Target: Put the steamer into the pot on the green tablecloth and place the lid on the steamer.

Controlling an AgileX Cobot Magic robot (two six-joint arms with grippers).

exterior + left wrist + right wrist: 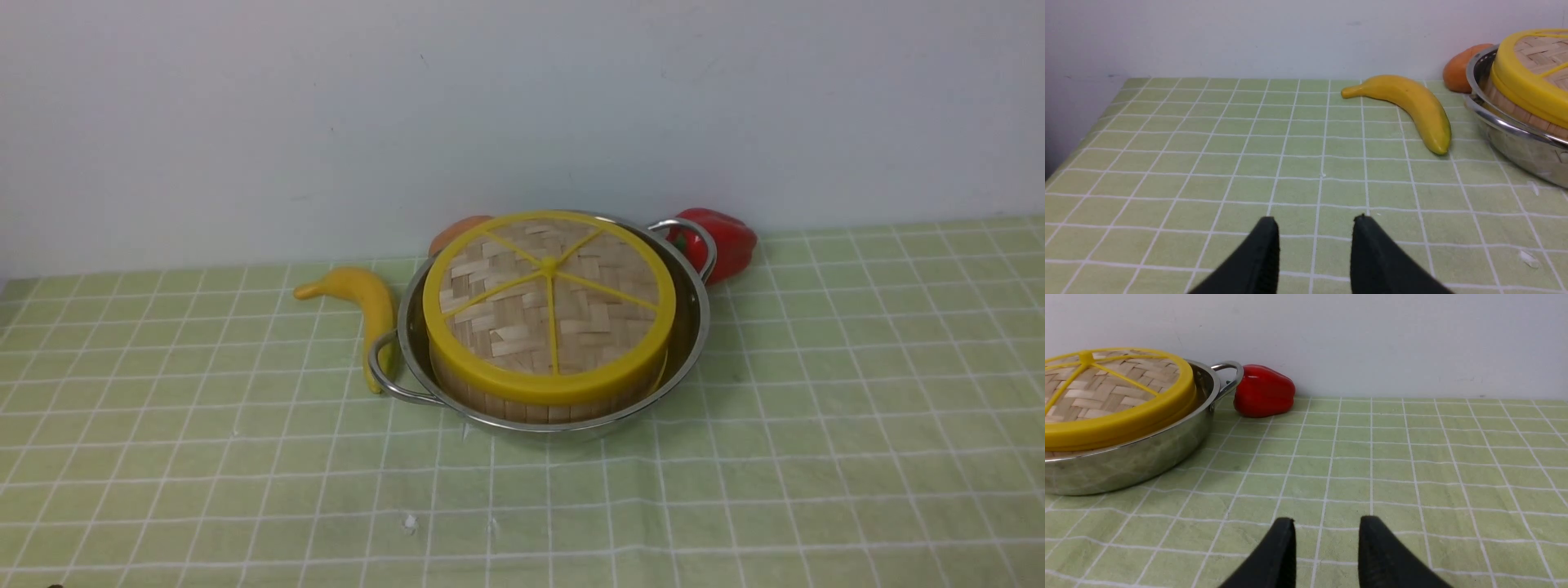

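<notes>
The steel pot (694, 327) stands on the green tablecloth (816, 408) near the back wall. Inside it sits the steamer (522, 408), of which only the slatted wooden side shows. The woven lid (549, 302) with yellow rim and spokes lies flat on top of the steamer. Neither arm shows in the front view. My left gripper (1314, 222) hovers open over bare cloth, well apart from the pot (1515, 134) and lid (1527, 77). Open as well, my right gripper (1327, 522) is above bare cloth on the pot's (1126, 461) other side, with the lid (1114, 396) in sight.
A yellow banana (367, 306) lies against the pot's left handle. An orange fruit (457, 233) peeks from behind the pot, and a red bell pepper (727, 241) sits by the right handle. A pale wall runs close behind. White scraps (408, 523) dot the cloth.
</notes>
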